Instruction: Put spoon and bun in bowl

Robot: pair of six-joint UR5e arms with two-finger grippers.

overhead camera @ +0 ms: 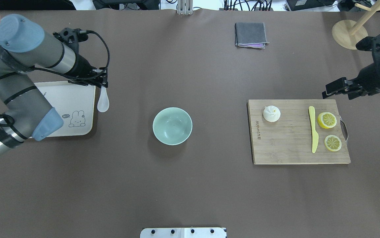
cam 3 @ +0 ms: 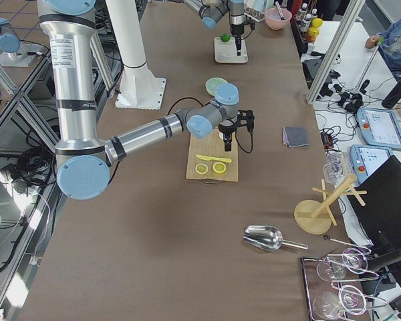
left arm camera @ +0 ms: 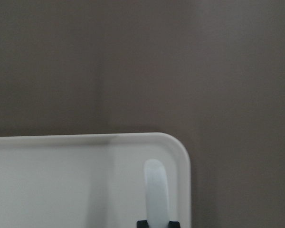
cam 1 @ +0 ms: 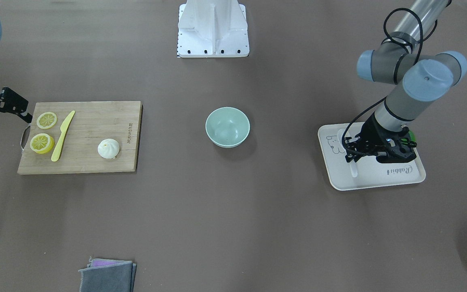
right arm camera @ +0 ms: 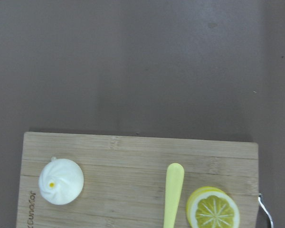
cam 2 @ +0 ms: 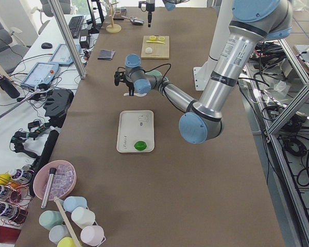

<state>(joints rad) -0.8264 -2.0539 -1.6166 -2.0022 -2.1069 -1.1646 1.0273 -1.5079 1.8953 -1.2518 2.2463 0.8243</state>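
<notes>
My left gripper (overhead camera: pixel 103 85) is shut on the handle of the white spoon (overhead camera: pixel 103 101), which is held about level just above the white tray's (overhead camera: pixel 74 99) corner. The left wrist view shows the spoon (left arm camera: pixel 155 187) between the fingertips (left arm camera: pixel 141 223). The mint-green bowl (overhead camera: pixel 172 126) stands empty at mid-table, to the right of the spoon. The white pleated bun (overhead camera: pixel 271 113) lies on the wooden cutting board (overhead camera: pixel 289 145), and shows in the right wrist view (right arm camera: pixel 61 181). My right gripper (overhead camera: pixel 340 92) is open and empty, held above the table past the board's handle end.
On the board lie a yellow knife (overhead camera: pixel 313 129) and two lemon slices (overhead camera: pixel 327 120). A green lime (cam 2: pixel 140 145) sits on the tray. A folded grey cloth (overhead camera: pixel 250 34) lies at the far edge, and a wooden stand (overhead camera: pixel 345 29) at the far right.
</notes>
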